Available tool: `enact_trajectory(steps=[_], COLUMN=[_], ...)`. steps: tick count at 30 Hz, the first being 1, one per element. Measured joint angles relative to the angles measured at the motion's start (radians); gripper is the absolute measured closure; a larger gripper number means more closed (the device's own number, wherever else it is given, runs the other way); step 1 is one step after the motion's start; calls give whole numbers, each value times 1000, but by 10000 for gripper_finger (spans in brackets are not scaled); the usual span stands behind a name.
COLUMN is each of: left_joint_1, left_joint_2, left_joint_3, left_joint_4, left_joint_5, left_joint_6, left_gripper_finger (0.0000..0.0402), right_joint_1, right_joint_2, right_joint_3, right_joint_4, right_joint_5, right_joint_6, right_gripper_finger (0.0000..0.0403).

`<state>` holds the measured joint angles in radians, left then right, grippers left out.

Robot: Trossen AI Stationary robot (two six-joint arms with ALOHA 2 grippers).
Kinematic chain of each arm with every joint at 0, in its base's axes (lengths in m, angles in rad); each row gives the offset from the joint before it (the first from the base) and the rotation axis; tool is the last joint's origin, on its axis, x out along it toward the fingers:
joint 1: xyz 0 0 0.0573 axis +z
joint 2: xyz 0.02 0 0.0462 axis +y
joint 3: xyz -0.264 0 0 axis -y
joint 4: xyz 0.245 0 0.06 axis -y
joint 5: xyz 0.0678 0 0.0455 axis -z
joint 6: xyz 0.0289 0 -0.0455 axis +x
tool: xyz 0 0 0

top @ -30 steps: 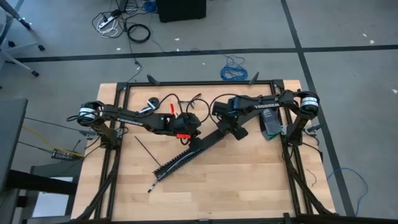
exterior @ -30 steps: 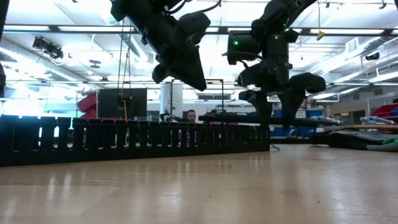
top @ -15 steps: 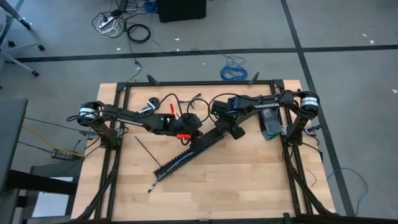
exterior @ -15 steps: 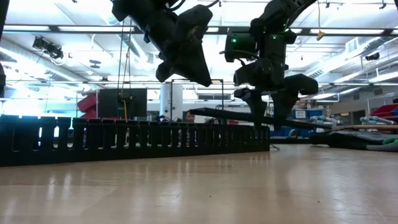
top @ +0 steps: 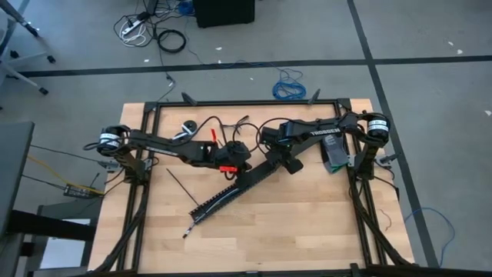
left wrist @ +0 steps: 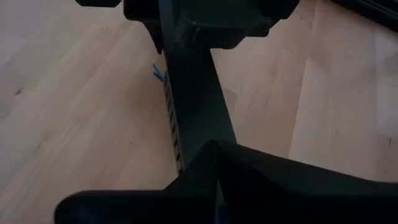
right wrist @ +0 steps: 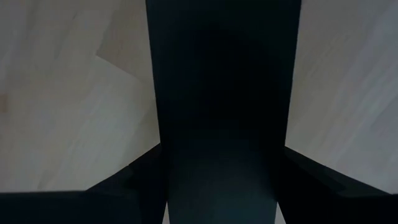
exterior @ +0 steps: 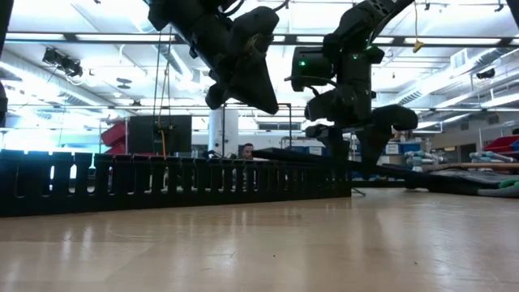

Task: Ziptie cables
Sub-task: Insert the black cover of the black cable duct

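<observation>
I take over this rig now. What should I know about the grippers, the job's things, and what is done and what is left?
Left gripper: shut and empty, hanging over the upper part of the wide black slotted strip.
Right gripper: part open around the flat cover of that strip, one finger on each side, with the cover lifted off the table.
Things: one thin black ziptie sticks out of the strip to the left. The wire bundle lies along the strip.
Done: no tie is seen fastened.
Left: set the cover on the slotted strip, over the wires, and press it down.
</observation>
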<state>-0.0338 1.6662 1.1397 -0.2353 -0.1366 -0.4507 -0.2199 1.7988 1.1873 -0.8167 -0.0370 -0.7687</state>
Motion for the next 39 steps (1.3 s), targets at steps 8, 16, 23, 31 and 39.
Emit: enact_trajectory(steps=[8,16,23,31,39], left_joint_1=[5,12,12,12,12], left_joint_2=[57,63,63,63,63], left_joint_3=[1,0,0,0,0], left_joint_4=[56,96,97,112,112], left_joint_5=[148,170,168,168,168], left_joint_6=[8,26,27,27,27], left_gripper_finger=[401,401,401,401,401], right_joint_1=[0,8,8,8,8], right_joint_2=[0,-15,-33,-34,-34], right_joint_3=[2,2,2,2,54], right_joint_4=[4,10,9,15,-20], right_joint_5=[72,137,134,121,115], right_joint_6=[-12,-55,-101,-109,-108], right_gripper_finger=[174,174,174,174,174])
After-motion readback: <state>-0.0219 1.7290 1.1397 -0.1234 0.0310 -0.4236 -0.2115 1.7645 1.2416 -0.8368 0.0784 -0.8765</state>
